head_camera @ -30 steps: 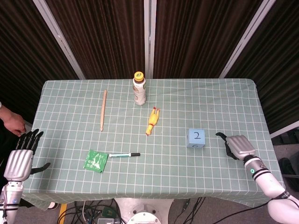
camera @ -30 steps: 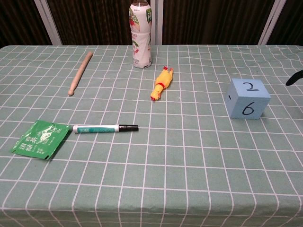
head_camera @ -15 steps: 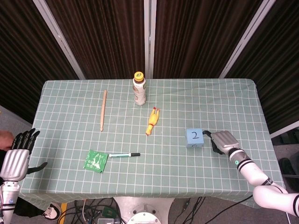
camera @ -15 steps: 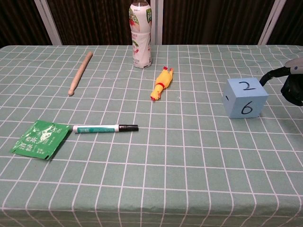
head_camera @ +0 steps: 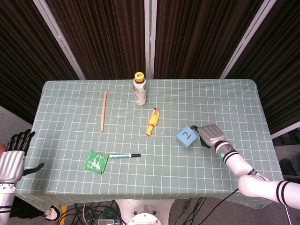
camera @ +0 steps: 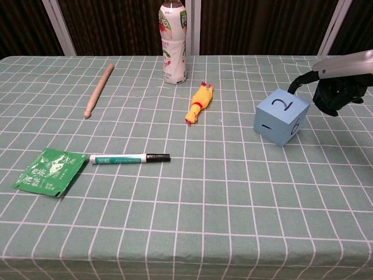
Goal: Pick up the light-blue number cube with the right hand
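The light-blue number cube (head_camera: 187, 136) (camera: 281, 116) sits on the checked tablecloth right of centre, turned corner-on, with a 2 on top. My right hand (head_camera: 210, 135) (camera: 338, 81) is just to its right, back of the hand upward. Its thumb reaches to the cube's far right corner and touches it, while the fingers curl beside the cube, not around it. The cube is not gripped. My left hand (head_camera: 13, 159) hangs off the table's left front edge, fingers spread and holding nothing; the chest view does not show it.
A yellow rubber chicken (head_camera: 153, 121) (camera: 200, 101) lies left of the cube. A bottle (head_camera: 139, 88) stands at the back centre, with a wooden stick (head_camera: 103, 110) to its left. A marker (head_camera: 123, 155) and a green packet (head_camera: 96, 161) lie front left.
My right hand has slid left against the cube, which shifted left and turned corner-on. The left hand barely moved.
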You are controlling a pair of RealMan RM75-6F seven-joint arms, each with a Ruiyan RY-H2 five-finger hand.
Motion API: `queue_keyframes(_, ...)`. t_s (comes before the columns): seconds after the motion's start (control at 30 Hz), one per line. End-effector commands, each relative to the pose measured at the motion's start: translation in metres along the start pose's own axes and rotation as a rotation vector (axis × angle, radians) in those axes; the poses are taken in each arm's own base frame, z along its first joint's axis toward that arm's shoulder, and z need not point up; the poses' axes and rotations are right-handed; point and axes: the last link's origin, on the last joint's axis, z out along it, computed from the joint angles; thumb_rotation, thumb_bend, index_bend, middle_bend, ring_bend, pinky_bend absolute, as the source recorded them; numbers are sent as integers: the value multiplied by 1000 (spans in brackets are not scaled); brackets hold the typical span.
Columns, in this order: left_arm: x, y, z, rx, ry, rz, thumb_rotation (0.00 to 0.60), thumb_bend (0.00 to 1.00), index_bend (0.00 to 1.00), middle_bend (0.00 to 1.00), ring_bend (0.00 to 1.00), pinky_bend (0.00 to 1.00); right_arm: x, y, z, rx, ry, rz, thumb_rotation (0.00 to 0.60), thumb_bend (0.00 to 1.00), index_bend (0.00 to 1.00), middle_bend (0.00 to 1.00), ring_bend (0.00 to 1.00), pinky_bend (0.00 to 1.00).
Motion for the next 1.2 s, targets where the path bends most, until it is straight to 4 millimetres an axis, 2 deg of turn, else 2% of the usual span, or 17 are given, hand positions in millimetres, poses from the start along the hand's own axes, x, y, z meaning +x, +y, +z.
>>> queue_keyframes(0.03, 1, -2, -1, 3, 0, -1, 600, 64, 28, 0, 0, 0, 7, -15, 8, 5, -9, -34, 600, 1000, 173, 981, 847, 746)
queue_keyframes(0.23, 2, -6, -2, 9, 7, -8, 600, 64, 28, 0, 0, 0, 17, -36, 11, 13, -16, -64, 600, 1000, 185, 987, 847, 746)
queue_keyframes(0.43, 3, -11, -4, 15, 13, -14, 600, 64, 28, 0, 0, 0, 18, -53, 9, 27, -38, -89, 600, 1000, 208, 997, 853, 746)
queue_keyframes(1.2, 4, -18, -5, 24, 16, -17, 600, 64, 28, 0, 0, 0, 23, -94, 11, 100, -44, -151, 600, 1000, 236, 1000, 853, 744)
